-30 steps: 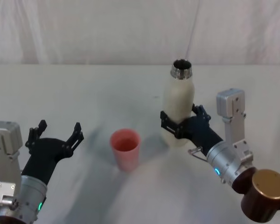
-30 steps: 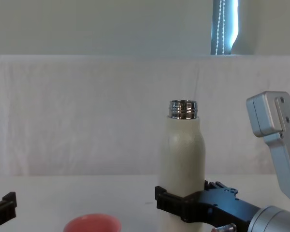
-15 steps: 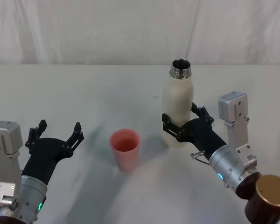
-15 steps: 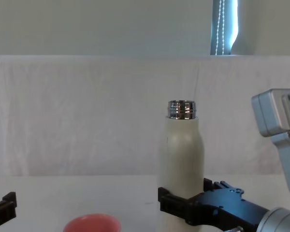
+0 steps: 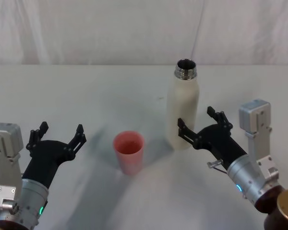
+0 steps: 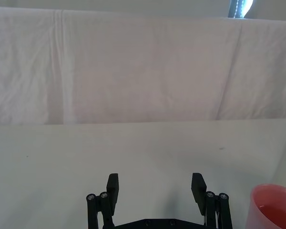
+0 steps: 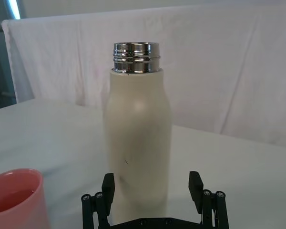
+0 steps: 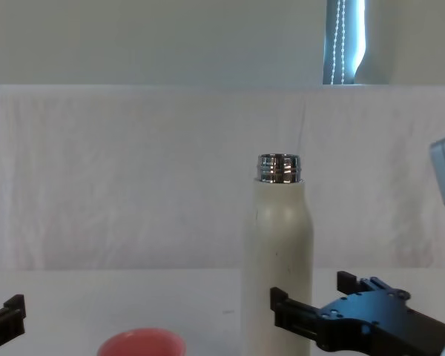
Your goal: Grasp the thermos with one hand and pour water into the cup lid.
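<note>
Head view: thermos (image 5: 184, 108) upright on white table (image 5: 86, 96), right gripper (image 5: 200, 128) fingers spread, not gripping.
Right gripper sits just beside the thermos base on its right side; pink cup lid (image 5: 129, 152) stands left of thermos, near but apart; left gripper (image 5: 57, 135) parked at lower left, fingers apart, holding nothing. Chest view: thermos (image 8: 279, 252) upright, chrome neck up; right gripper (image 8: 315, 300) low beside its base, cup lid (image 8: 141, 343) rim at bottom edge. Left wrist view: left gripper (image 6: 156, 188) prongs wide over bare table, cup lid (image 6: 272, 207) off to one side. Right wrist view: thermos (image 7: 137, 143) ahead of right gripper (image 7: 152, 188), its body showing between the spread prongs; cup lid (image 7: 15, 198) nearby.
</note>
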Controlling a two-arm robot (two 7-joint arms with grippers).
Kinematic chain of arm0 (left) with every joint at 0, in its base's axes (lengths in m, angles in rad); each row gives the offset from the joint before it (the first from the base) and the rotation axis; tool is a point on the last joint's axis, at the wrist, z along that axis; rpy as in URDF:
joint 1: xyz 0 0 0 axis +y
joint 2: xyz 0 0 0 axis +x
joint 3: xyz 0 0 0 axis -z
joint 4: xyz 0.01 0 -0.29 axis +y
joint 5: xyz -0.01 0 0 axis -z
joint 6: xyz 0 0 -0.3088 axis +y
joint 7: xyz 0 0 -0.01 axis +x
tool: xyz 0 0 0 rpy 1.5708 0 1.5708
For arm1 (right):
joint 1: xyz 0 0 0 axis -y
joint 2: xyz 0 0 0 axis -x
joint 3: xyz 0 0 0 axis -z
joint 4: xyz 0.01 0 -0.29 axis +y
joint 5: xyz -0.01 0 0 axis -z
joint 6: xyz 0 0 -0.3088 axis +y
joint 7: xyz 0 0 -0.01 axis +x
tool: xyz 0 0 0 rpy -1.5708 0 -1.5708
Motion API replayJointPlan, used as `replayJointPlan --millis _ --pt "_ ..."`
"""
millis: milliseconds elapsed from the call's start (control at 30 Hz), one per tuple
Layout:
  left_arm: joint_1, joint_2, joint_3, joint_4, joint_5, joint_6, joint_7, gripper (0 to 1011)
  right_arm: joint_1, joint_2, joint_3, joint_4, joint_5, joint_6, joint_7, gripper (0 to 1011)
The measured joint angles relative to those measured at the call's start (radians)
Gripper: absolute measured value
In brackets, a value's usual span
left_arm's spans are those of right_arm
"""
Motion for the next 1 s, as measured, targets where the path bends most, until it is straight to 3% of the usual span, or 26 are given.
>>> replayJointPlan --millis 533,1000 --pt "0.0 0.0 0.0 0.0 0.0 0.0 0.0 1001 -0.114 0.024 0.049 -0.087 -0.066 -0.052 -0.056 1001" --pt "0.0 0.0 0.0 0.0 0.0 0.0 0.0 1001 -0.155 0.0 0.085 -0.083 -0.113 -0.089 -0.089 1001"
